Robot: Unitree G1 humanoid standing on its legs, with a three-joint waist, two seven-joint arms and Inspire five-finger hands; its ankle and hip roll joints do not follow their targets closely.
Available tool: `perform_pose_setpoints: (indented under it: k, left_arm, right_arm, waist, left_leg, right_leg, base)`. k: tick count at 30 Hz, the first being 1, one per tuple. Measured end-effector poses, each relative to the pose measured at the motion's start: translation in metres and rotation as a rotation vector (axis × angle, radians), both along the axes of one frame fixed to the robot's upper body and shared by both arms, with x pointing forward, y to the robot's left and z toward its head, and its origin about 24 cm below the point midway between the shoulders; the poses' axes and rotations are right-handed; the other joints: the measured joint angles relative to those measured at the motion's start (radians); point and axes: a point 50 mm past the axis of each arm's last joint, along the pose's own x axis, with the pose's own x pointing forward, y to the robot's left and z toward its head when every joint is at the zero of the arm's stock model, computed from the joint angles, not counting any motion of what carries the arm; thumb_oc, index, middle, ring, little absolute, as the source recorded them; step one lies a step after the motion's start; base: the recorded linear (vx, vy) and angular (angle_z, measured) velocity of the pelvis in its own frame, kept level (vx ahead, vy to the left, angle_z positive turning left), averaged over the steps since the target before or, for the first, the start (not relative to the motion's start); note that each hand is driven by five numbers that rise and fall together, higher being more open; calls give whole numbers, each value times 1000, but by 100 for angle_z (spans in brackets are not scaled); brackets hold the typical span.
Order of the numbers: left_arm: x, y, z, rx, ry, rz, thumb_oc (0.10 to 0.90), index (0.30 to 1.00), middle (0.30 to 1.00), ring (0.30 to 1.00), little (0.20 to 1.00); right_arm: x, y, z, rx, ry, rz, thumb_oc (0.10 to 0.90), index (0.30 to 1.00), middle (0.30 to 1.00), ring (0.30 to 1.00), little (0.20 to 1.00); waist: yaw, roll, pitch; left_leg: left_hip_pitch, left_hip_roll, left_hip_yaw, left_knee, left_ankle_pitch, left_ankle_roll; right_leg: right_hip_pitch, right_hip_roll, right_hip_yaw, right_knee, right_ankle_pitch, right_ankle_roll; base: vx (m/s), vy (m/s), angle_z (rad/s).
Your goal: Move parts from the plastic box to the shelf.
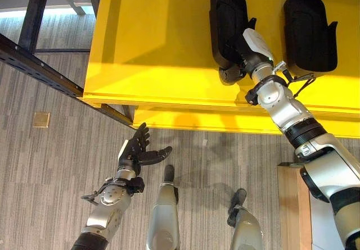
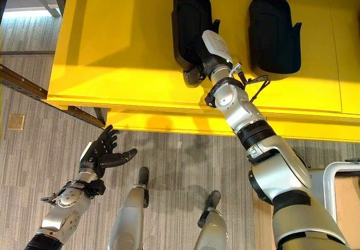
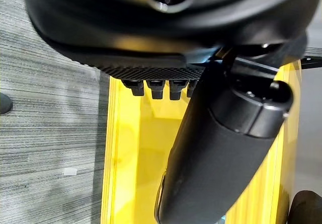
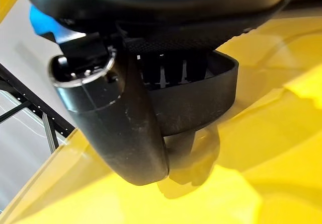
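Observation:
Two black moulded parts are at the yellow shelf [image 1: 152,48]. My right hand [image 1: 247,50] reaches onto the shelf and grips the near end of the left black part [image 1: 225,14]. In the right wrist view its thumb [image 4: 121,128] and curled fingers close round the part's rim [image 4: 201,98], which is held just above the yellow surface. The second black part [image 1: 308,28] lies just to the right, untouched. My left hand [image 1: 135,149] hangs open over the floor, below the shelf's front edge, holding nothing; its straight fingers [image 3: 156,85] point at the shelf.
A dark metal rack beam [image 1: 39,64] runs diagonally at the left, passing under the shelf. A wooden box edge [image 1: 289,205] stands at the lower right beside my right arm. A small brass plate [image 1: 41,119] is set in the grey carpet floor.

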Motion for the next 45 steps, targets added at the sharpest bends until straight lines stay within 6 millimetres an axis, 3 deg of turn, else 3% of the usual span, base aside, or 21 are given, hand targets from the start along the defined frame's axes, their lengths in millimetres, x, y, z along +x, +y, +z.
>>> perform_pose_setpoints:
  k: [14,22,33,45]
  left_arm:
    - [1,-1,1,-1,-3,-8,900,1000,1000,1000,1000]
    - [2,-1,2,-2,-8,-12,900,1000,1000,1000,1000]
    - [3,-2,3,-3,-15,-28,900,1000,1000,1000,1000]
    - [-3,1,-3,-3,10,-18,900,1000,1000,1000,1000]
  right_arm:
    - [-1,-4,11,-92,50,34,900,1000,1000,1000,1000]
    - [-8,-3,15,-202,64,83,900,1000,1000,1000,1000]
    - [-21,24,13,-370,107,248,900,1000,1000,1000,1000]
    - [-21,26,20,-382,101,256,900,1000,1000,1000,1000]
  waist:
    - [2,-2,1]
    - [1,-16,7]
    - [-1,-49,8]
    - [3,-53,9]
  left_leg:
    - [1,1,-2,1,0,0]
    - [1,2,-8,5,0,0]
    - [2,13,-14,15,0,-1]
    - [-5,16,-20,11,2,-4]
  right_leg:
    - [1,2,-1,1,1,2]
    - [5,4,-3,5,3,5]
    - [8,15,-3,12,-1,-2]
    - [9,19,-12,5,-2,-4]
  base:
    - [0,0,0]
    - [0,0,0]
    - [0,0,0]
    - [8,-3,0]
